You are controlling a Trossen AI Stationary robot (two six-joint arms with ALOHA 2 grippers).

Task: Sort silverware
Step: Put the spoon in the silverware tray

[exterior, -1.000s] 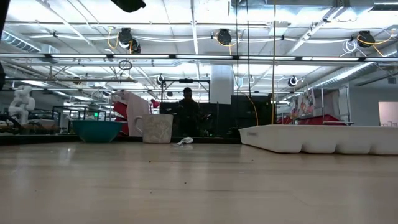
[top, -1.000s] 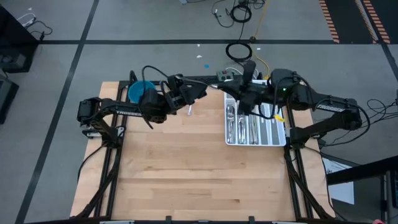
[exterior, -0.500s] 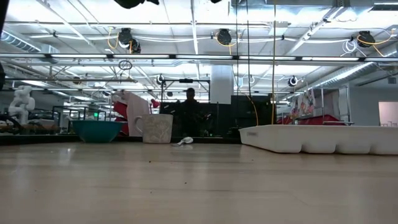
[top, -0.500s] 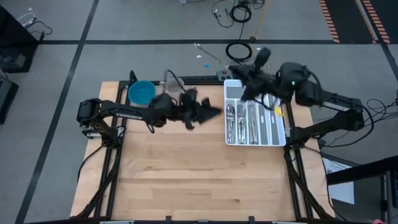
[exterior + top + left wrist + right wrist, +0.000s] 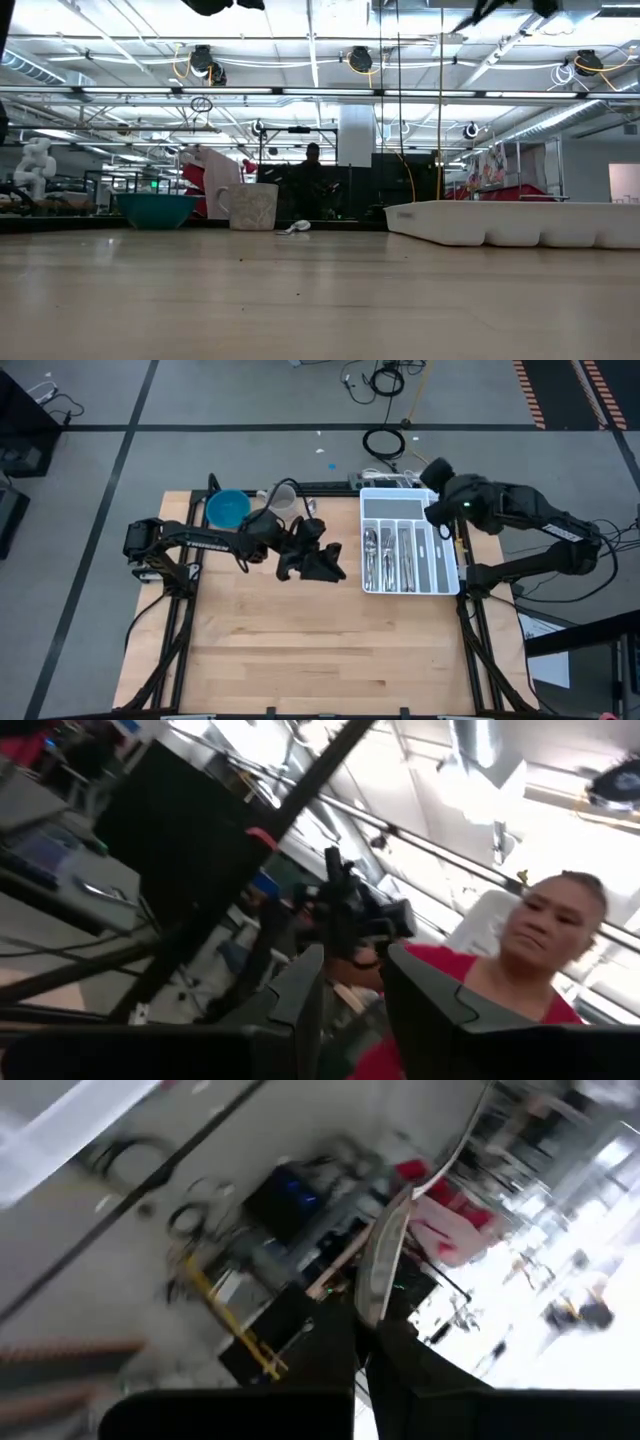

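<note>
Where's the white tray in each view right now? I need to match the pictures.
High view: white tray at the table's right edge.
Low view: tray at right, side-on.
Left wrist view: not in it.
Right wrist view: its edge, at top left.
Shared landmark: blue bowl, also in the low view.

Robot lab — taped floor (image 5: 90,480), cables (image 5: 385,442)

Even, bright overhead light in the high view, tabletop (image 5: 300,630) crisp with only soft short shadows under the arms. Low view backlit by ceiling strip lights (image 5: 300,20) that blow out to white, leaving the room behind dim, the person (image 5: 312,185) a dark silhouette and the near tabletop soft. Both wrist views heavily motion-blurred and tilted, with blown-out white patches at the bright windows and lamps, worst in the right wrist view.
</note>
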